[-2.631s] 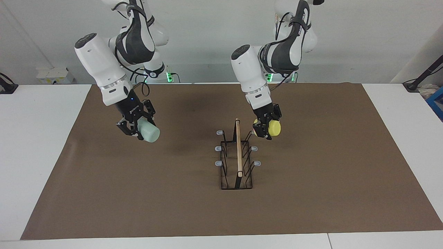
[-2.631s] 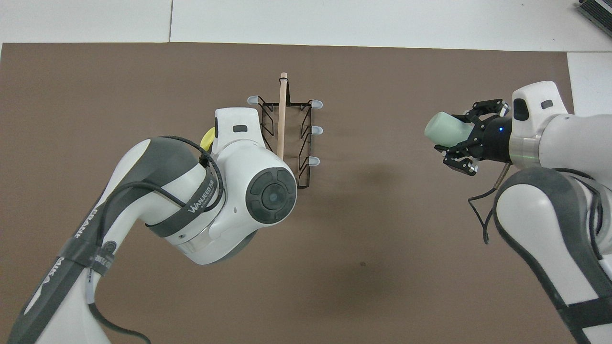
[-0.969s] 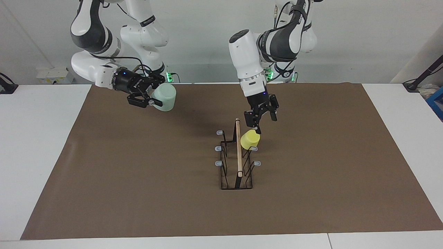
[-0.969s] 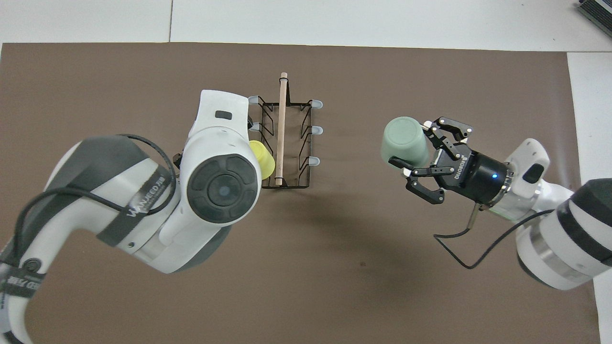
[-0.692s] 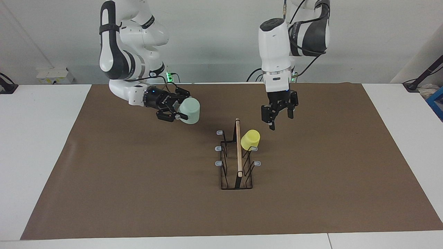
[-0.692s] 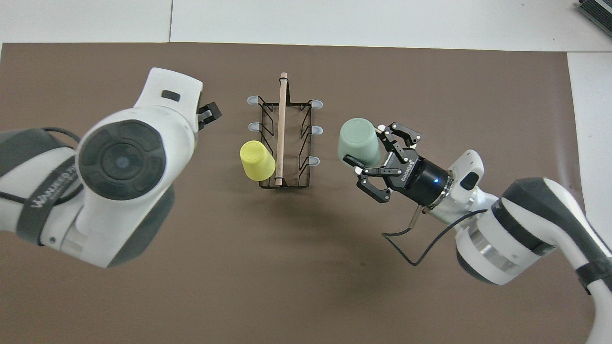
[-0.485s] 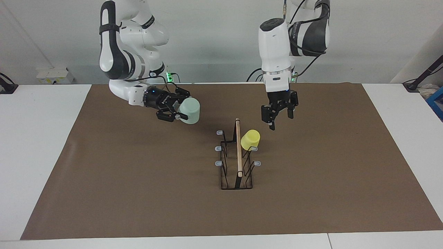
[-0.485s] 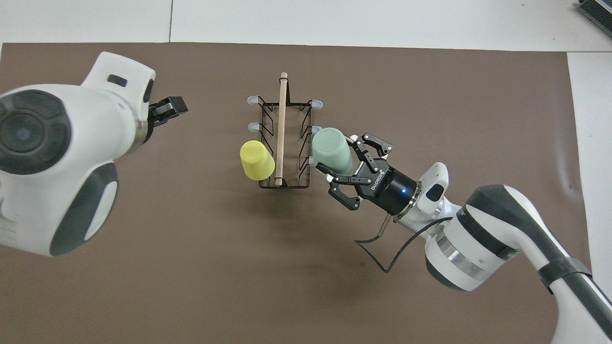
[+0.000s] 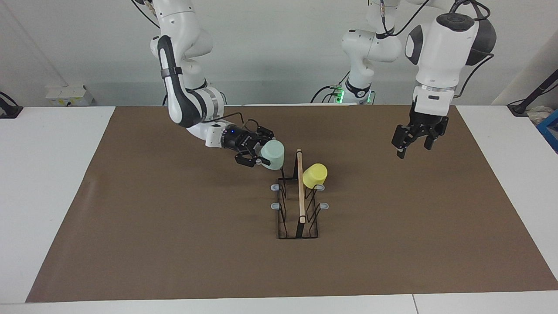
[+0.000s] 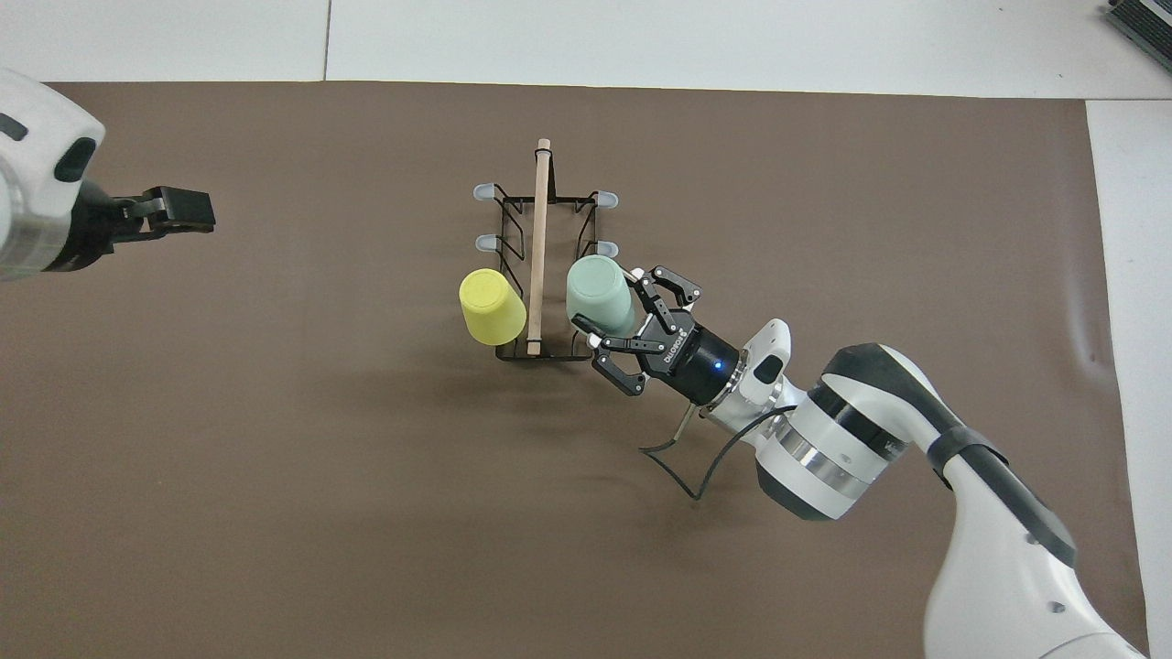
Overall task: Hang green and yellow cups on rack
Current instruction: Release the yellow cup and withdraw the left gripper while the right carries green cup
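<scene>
The black wire rack (image 9: 299, 205) with its wooden rod stands mid-mat; it also shows in the overhead view (image 10: 540, 229). The yellow cup (image 9: 314, 175) hangs mouth-down on the peg nearest the robots on the left arm's side, also in the overhead view (image 10: 492, 307). My right gripper (image 9: 264, 155) is shut on the mint green cup (image 9: 273, 154), held tilted against the peg nearest the robots on the right arm's side (image 10: 599, 293). My left gripper (image 9: 412, 146) is open and empty, raised over the mat toward the left arm's end (image 10: 183, 209).
A brown mat (image 9: 174, 226) covers the white table. The rack's other pegs (image 9: 273, 187) carry nothing. A blue bin edge (image 9: 550, 128) sits at the left arm's end of the table.
My right gripper has carried the green cup across the mat to the rack. My left gripper let go of the yellow cup on its peg and drew away toward the left arm's end.
</scene>
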Motion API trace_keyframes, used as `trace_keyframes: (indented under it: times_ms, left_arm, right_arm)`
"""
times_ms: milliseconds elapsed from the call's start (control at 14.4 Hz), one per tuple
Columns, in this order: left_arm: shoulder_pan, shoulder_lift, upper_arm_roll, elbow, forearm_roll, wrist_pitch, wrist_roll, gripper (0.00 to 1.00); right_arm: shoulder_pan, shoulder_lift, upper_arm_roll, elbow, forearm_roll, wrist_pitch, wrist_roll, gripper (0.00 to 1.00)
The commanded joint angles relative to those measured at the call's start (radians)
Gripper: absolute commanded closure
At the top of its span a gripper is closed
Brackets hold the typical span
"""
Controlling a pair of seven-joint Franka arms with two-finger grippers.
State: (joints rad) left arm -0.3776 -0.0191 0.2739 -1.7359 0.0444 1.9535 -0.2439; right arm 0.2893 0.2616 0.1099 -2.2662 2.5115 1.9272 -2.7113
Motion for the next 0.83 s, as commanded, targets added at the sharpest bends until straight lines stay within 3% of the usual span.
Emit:
trace_keyframes:
  times_ms: [0,415,762]
  left_arm:
    - [0.075,0.013,-0.009,0.097,-0.069,-0.112,0.17,0.0]
    - [0.172,0.039,-0.006,0.194,-0.112,-0.298,0.374,0.0]
    - [0.186,0.027,0.001,0.188,-0.11,-0.364,0.44,0.0]
  right_arm:
    - [0.002,0.008,0.002,0.014,0.035,0.01,-0.028,1.0]
    - [0.03,0.041,0.002,-0.013,0.09,0.007,-0.047,1.0]
    - [0.036,0.045,0.001,-0.061,0.098,-0.005,-0.07,1.0]
